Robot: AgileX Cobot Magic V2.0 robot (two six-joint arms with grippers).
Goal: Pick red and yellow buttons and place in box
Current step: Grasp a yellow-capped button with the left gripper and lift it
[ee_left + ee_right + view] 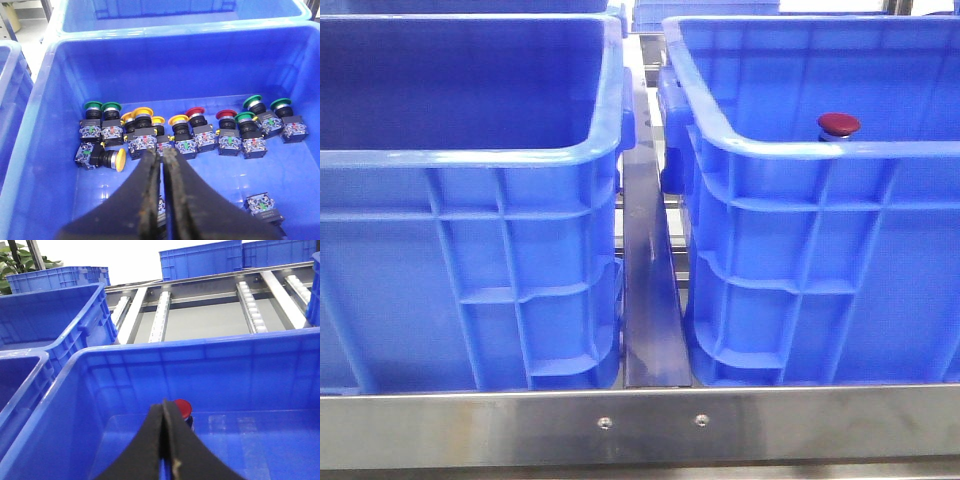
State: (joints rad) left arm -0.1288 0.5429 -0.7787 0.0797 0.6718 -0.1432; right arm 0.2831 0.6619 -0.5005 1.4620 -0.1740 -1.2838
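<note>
Up front, two blue crates stand side by side on a steel frame with a metal rail [650,290] between them: the left crate [470,250] shows no contents from this angle, and in the right crate [820,260] a red button [839,125] pokes just above the near rim, toward two o'clock from the centre of the view. Neither arm appears there. Over at the left wrist, the left end effector [162,155] hangs above a crate floor with its fingers nearly together and nothing between them; beyond it runs a row of green, yellow and red buttons, with one yellow button [106,158] lying on its side at ten o'clock from the fingertips. At the right wrist, the right end effector [164,407] is closed and empty, with the red button [182,409] just past its tips inside the crate.
</note>
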